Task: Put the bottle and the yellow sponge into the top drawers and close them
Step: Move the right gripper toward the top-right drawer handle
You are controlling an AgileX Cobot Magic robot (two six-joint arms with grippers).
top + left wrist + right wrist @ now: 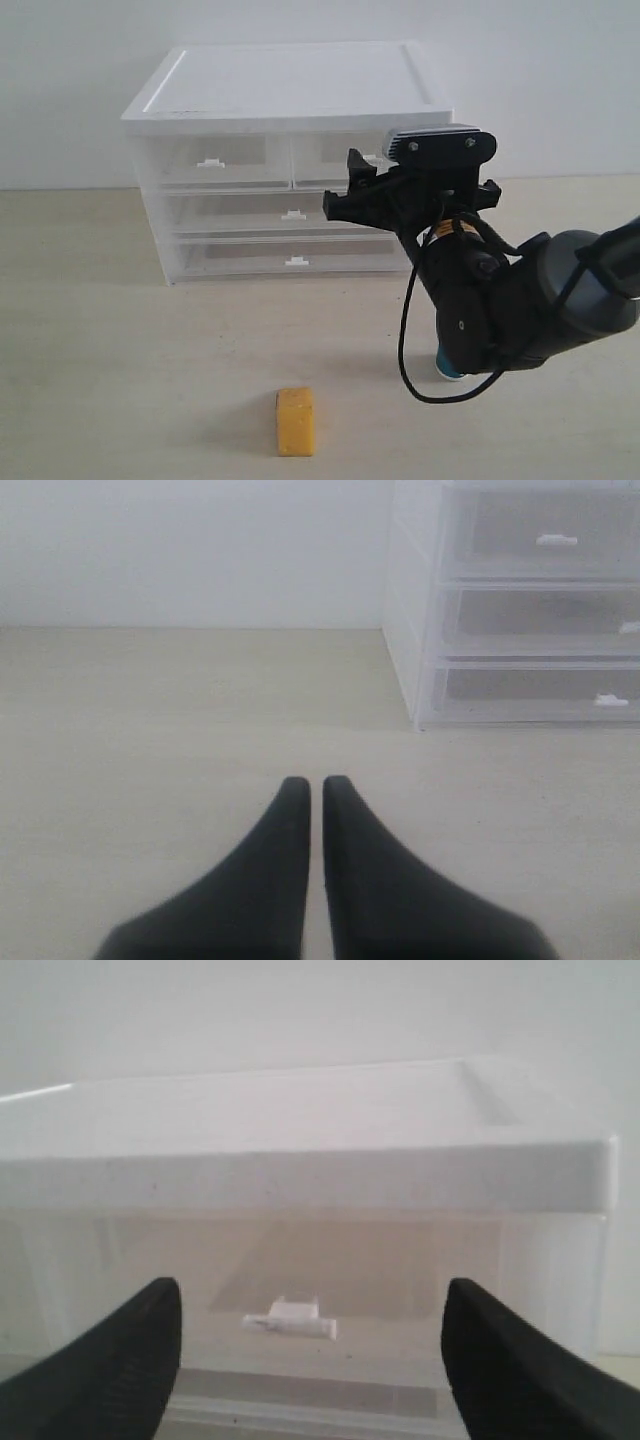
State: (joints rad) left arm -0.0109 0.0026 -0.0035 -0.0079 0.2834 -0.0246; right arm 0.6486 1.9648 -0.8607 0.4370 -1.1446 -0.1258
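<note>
2 translucent top drawers (215, 150) closed; right end effector (310, 1298) wide, left end effector (316, 785) narrow.

Plain white wall (550, 60), pale beige wood-grain surface (120, 350), soft even light

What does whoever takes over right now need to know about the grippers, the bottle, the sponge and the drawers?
Left gripper: shut, empty, above bare table beside the white-topped plastic cabinet.
Right gripper: open, empty, facing the small white tab handle of the right translucent top drawer.
Orange-yellow foam sponge: on the table in front of the cabinet.
Small teal-labelled bottle: on the table, mostly hidden behind the right arm.
Done: nothing yet; the right drawer and the left translucent top drawer look shut.
Left: open both, load the items, close.
</note>
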